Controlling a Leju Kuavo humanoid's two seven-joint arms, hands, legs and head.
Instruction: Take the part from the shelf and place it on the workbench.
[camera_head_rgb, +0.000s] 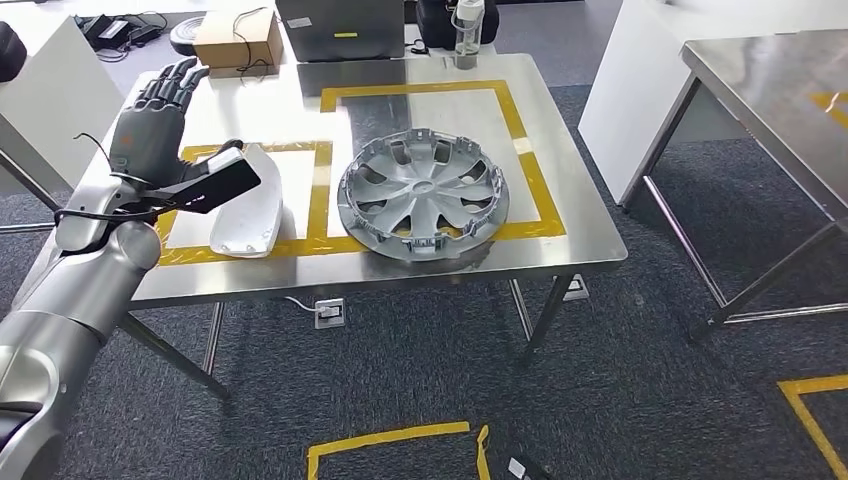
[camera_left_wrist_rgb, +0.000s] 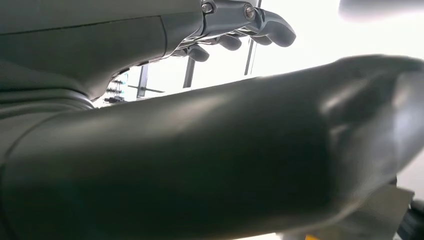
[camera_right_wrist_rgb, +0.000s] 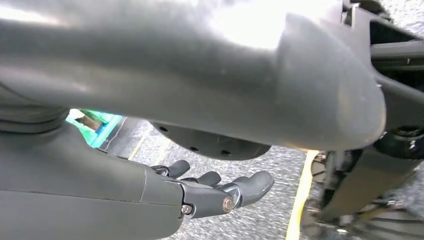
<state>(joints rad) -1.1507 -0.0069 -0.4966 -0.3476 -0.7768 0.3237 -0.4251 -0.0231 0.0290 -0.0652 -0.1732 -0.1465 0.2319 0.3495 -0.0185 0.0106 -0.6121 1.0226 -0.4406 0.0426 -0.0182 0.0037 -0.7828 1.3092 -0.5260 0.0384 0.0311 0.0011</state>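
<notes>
The white curved plastic shell part (camera_head_rgb: 248, 203) is seen lying on the steel workbench (camera_head_rgb: 430, 70), inside the left yellow-taped square, its long axis running away from the robot. The left hand (camera_head_rgb: 150, 115) is raised just beside and left of it, fingers spread and holding nothing. The silver wheel cover (camera_head_rgb: 424, 193) lies just to the right. The right hand (camera_right_wrist_rgb: 210, 192) hangs over floor, fingers loosely apart, empty.

Cardboard box (camera_head_rgb: 238, 40), laptop (camera_head_rgb: 340, 28), water bottle (camera_head_rgb: 467, 30) at far edge.
</notes>
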